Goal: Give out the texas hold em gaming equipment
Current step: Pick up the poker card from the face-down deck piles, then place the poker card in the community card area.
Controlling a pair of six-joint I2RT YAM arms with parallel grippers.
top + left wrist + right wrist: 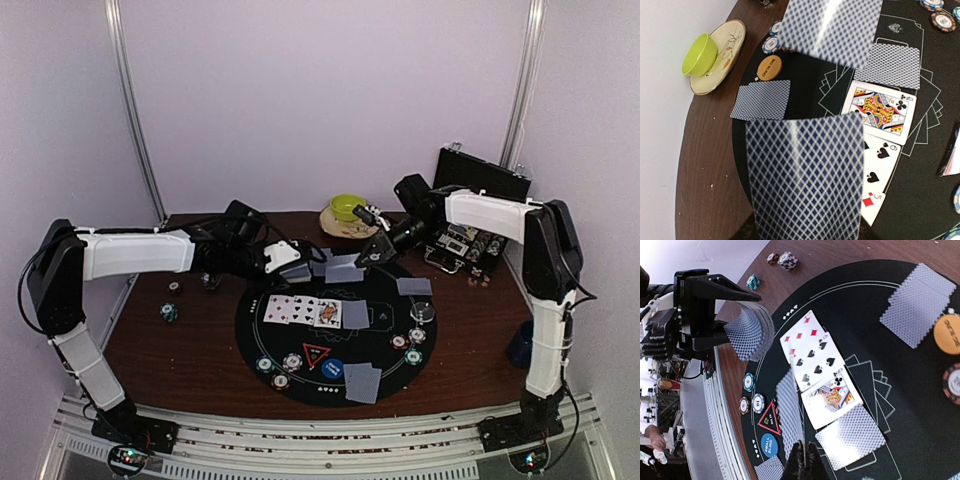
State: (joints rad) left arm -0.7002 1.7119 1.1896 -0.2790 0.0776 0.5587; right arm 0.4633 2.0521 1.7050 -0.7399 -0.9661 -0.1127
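The left pincer [735, 317] is clamped on the bowed deck [751, 332] by the black mat's [385, 300] left edge. The right pincer [801, 456] is pinched shut on a single card [790, 410] over the mat, beside the row of face-up cards [303, 311]. At the back right, the open case [482, 178] holds chips [478, 245]. The green bowl [347, 207] sits on its plate [335, 228].

Saw the held deck [805, 175] blurred and cut off by the left wrist view's lower edge; likewise a blurred card [830, 30] at its top. Could not read the chips [292, 361] from above.
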